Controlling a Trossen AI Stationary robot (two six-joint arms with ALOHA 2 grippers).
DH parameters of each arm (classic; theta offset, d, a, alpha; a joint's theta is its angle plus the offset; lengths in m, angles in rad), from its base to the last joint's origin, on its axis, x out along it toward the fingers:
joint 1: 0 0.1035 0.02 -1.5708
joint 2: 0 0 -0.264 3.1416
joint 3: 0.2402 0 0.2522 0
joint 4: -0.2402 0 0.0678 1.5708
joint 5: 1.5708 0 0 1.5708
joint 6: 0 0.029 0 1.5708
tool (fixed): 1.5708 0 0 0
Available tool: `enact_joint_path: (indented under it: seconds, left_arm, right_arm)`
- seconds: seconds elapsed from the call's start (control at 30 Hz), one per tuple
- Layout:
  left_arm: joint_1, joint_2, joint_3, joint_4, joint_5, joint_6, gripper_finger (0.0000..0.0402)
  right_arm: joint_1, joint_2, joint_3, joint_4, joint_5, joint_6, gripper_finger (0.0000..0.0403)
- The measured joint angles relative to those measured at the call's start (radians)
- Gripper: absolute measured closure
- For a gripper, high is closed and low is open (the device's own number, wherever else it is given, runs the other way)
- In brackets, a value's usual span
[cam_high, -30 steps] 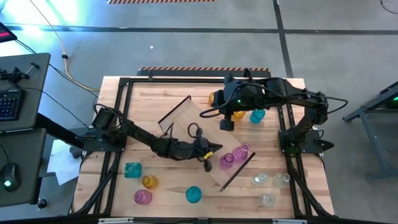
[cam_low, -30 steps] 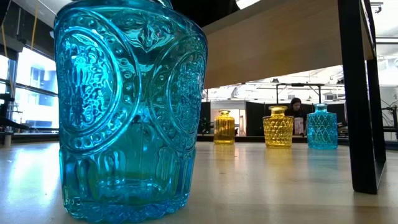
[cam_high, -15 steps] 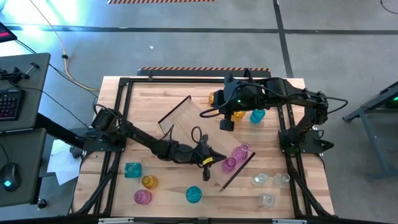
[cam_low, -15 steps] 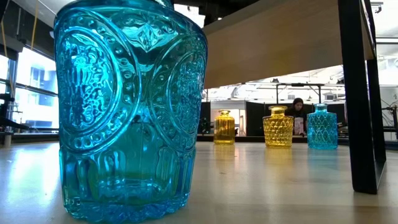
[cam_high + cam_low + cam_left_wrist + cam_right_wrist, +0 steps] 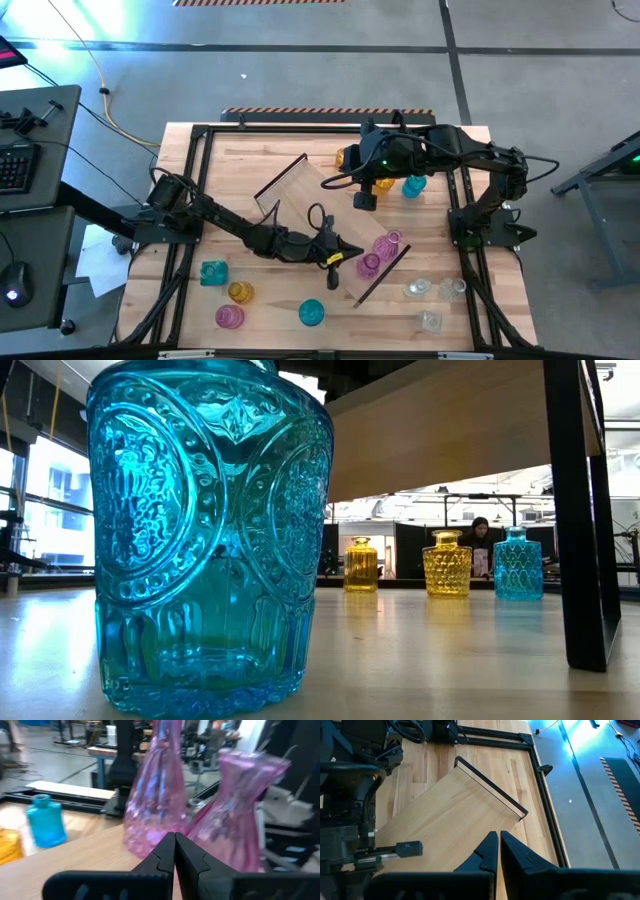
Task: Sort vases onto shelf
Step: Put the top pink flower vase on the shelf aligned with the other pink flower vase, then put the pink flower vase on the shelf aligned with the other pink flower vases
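Note:
The light-wood shelf (image 5: 320,215) lies slantwise mid-table, standing on its dark end pieces (image 5: 585,510). Two pink vases (image 5: 369,263) (image 5: 389,243) stand on its right end. My left gripper (image 5: 350,258) is shut, low over the shelf, with its tips pointing at the gap between the two pink vases (image 5: 155,805) (image 5: 235,815). My right gripper (image 5: 363,199) is shut and hovers above the shelf's (image 5: 465,815) far part. Other vases stand on the tabletop around the shelf. My left gripper's shut fingertips (image 5: 175,840) sit level at the lower bodies of the two pink vases, coming from the table's left. I cannot tell whether they touch either vase. Both vases stand upright on the shelf.
Near left: a teal vase (image 5: 213,272), an amber one (image 5: 240,291), a pink one (image 5: 230,317) and a teal one (image 5: 311,313). Near right: three clear vases (image 5: 430,300). Far side: two amber vases (image 5: 350,157) (image 5: 383,183) and a teal one (image 5: 413,186). A black frame rims the table.
My left gripper has moved slightly toward the table's near side and upward, near the pink vases, staying shut, and is still moving slowly.

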Motion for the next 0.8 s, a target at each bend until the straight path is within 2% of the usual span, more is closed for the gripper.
enact_joint_path:
  seconds: [0.27,0.47,0.63,0.8]
  left_arm:
    - [0.0,-0.052,-0.001,-0.109,-0.08,0.1,0.0401]
    - [-0.008,-0.202,-0.002,-0.458,-0.219,0.098,0.0401]
    - [-0.04,-0.379,-0.048,-0.737,-0.206,0.043,0.0401]
    - [-0.118,-0.57,-0.079,-1.111,-0.178,-0.147,0.0402]
  right_arm:
    - [0.0,0.0,0.0,-0.021,-0.001,0.005,0.0403]
    - [0.003,0.0,0.0,-0.049,0.0,0.011,0.0403]
    - [0.019,0.0,0.0,-0.053,0.023,0.015,0.0403]
    - [0.038,0.0,0.0,-0.068,0.06,0.043,0.0403]
